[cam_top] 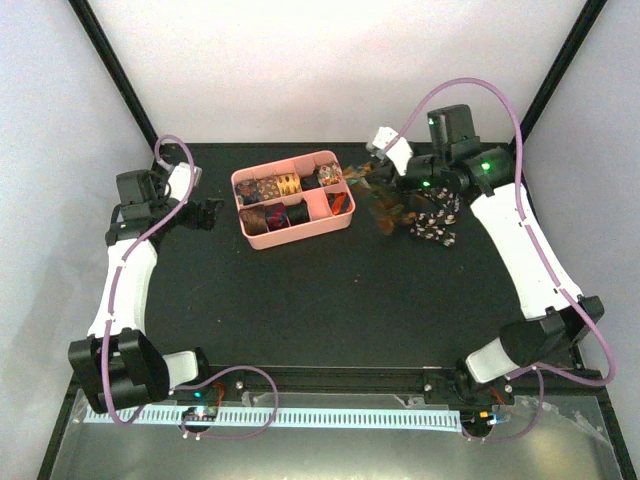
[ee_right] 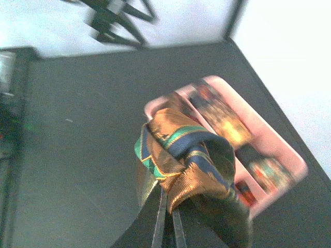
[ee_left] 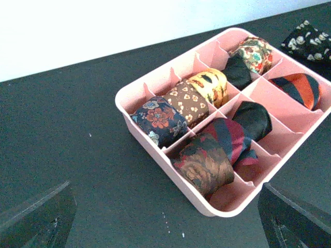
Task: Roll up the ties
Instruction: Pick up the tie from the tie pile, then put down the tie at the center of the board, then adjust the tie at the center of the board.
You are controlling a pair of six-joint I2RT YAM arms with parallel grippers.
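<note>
**Right arm: tie in hand, far right of the table, beside the tray.**

My right gripper (ee_right: 168, 206) is pinched fully shut on the orange-and-blue tie (ee_right: 181, 155), which sits above my fingers in a loose, uneven bunch, lifted off the table (cam_top: 300, 300) just right of the pink tray (ee_left: 155, 151). The cloth looks light, soft and limp, with a smooth sheen. I judge it slippery, likely to uncoil and unable to hold shape unaided. The best hold is flat across the width near one end, so the roll starts tight. A black speckled tie (cam_top: 435, 225) lies crumpled on the table near my right arm. Rolled ties (ee_left: 207, 150) fill most tray slots. My left gripper (ee_left: 165, 217) hangs wide open and empty, left of the tray.
</note>
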